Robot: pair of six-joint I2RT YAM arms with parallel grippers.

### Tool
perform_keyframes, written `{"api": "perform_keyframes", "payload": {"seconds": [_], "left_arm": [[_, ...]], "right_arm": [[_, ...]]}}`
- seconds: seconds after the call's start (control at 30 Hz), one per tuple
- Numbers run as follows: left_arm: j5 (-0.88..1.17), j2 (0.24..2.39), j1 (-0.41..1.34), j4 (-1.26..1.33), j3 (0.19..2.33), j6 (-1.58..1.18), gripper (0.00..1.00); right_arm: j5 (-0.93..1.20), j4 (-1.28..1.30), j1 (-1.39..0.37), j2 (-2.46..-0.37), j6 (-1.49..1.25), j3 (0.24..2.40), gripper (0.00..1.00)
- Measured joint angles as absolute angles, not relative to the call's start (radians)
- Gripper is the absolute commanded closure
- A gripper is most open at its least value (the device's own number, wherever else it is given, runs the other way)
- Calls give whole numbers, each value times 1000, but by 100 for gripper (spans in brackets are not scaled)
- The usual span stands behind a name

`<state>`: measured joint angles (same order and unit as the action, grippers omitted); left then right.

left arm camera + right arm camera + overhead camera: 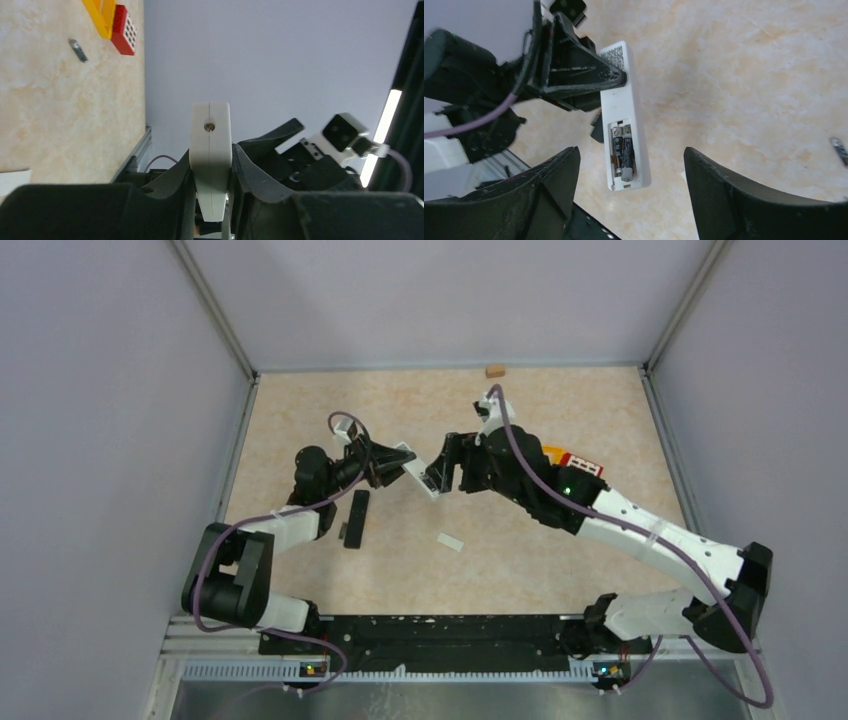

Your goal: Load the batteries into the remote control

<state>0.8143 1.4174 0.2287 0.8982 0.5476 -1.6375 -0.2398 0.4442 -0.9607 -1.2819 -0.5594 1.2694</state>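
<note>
The left claw (398,464) is clamped on the white remote (626,120) and holds it in the air over the middle of the tabletop (560,400), a little toward the far edge. In the left wrist view the remote stands edge-on between the two fingers (250,167), which press on its flat faces.

The remote's back faces the right wrist camera with its compartment uncovered. Two batteries (622,152) lie side by side inside it, at the end of the remote away from the left claw.

The right claw (630,152) is spread wide. Its fingers (724,195) stand on either side of the remote's free end, apart from it and holding nothing.

A loose battery (78,50) lies flat on the tabletop toward the right edge. Near it are a red block (124,30) and a yellow piece (100,15), partly under the right arm in the top view.

A black remote (357,518) lies on the tabletop toward the left edge, beside the left arm. A small white cover (450,542) lies flat near the middle, toward the near edge. A wooden block (494,370) sits at the far edge.
</note>
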Motion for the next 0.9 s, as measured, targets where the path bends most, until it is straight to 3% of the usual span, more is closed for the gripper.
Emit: {"api": "perform_keyframes", "payload": {"seconds": [0.2, 0.63, 0.77, 0.9], "left_arm": [[794, 1420, 229, 1048, 525, -1837, 100], [757, 1372, 229, 1080, 528, -1943, 100], [748, 1359, 229, 1082, 544, -1948, 100], [741, 1357, 229, 1093, 554, -1963, 100]], "right_arm": [[-239, 200, -957, -1118, -723, 1025, 19], [-196, -96, -957, -1058, -905, 910, 20], [-196, -127, -957, -1046, -943, 890, 27], [-193, -168, -957, -1039, -983, 873, 42]]}}
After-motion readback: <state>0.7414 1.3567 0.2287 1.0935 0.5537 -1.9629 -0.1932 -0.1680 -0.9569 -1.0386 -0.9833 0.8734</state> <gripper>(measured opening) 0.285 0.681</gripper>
